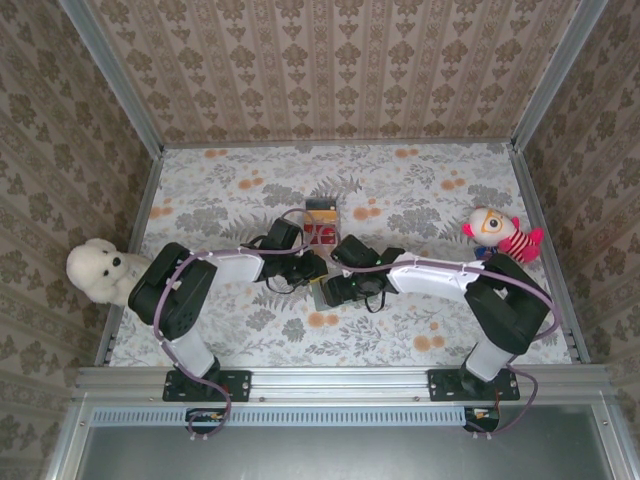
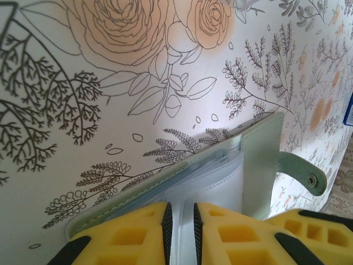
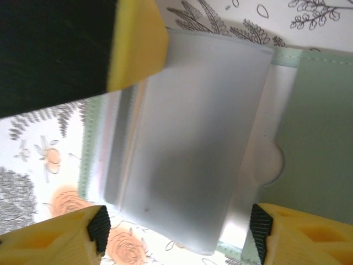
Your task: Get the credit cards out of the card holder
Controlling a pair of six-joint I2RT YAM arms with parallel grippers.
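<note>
At mid-bench, seen from above, the left claw and the right claw met nose to nose, just on the near side of a clear box of red and yellow things. What they worked on lay mostly hidden under them. A white teddy sat by the left edge and a red-and-white toy near the right edge, both well apart from the work.

From the left wrist, the card holder lay open on the flowered bench, its strap flung sideways and its clear sleeves fanned up. The left claw's fingers stood narrow with a pale leaf of the holder nipped between them. To me it looked like the pinning hand.

From the right wrist, the right claw's jaws stood wide, one on either side of a frosted leaf, gripping nothing. Whether a card sat inside it, I couldn't tell. I'd judge the drawing-out hadn't begun. Next, that claw needed to close on a card's free edge and slide it away from the green panel.
</note>
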